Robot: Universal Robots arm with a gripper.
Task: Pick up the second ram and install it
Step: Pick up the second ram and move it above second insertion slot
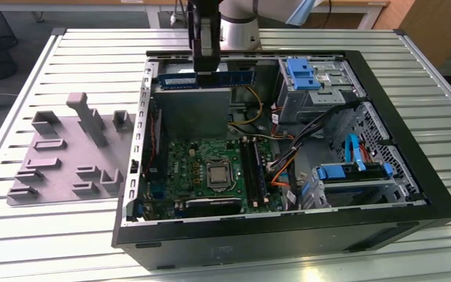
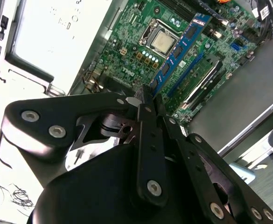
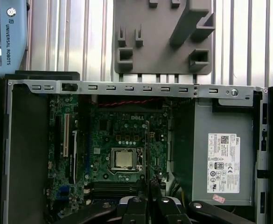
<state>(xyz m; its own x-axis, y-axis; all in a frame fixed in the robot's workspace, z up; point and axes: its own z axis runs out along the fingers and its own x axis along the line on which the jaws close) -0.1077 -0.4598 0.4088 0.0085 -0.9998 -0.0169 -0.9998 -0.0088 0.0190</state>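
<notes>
Fixture plate (image 1: 57,161), grey plastic with raised blocks: nine o'clock in the exterior view, flat on the slatted metal table (image 1: 53,235).

Tower case (image 1: 288,235), black, side panel off: centre of the exterior view, lying open.

Power supply (image 1: 190,111), grey metal box: inside the case, toward eleven o'clock.

Gripper (image 1: 206,73), black, two-fingered: twelve o'clock, above the power supply's far edge. It is clenched on the second ram (image 1: 237,78). In the second wrist view the fingertips (image 2: 148,105) press flat against the stick (image 2: 180,49).

Second ram, long thin blue-green circuit board with dark chips and a white sticker: held level in the air at twelve o'clock, well apart from the board below, seated in no slot.
- Handling, by judgement: light and stiff, but thin, with slick faces. The chips and contact edge are fragile.
- Hold, by judgement: best on the flat faces at mid-length near the upper edge, contacts left free.

Motherboard (image 1: 198,167), green, with a silver processor (image 1: 220,175): six o'clock of the stick.

Memory slots (image 1: 253,167), long and black: three o'clock of the processor.

Drive caddies (image 1: 300,73), blue plastic: two and four o'clock.
</notes>
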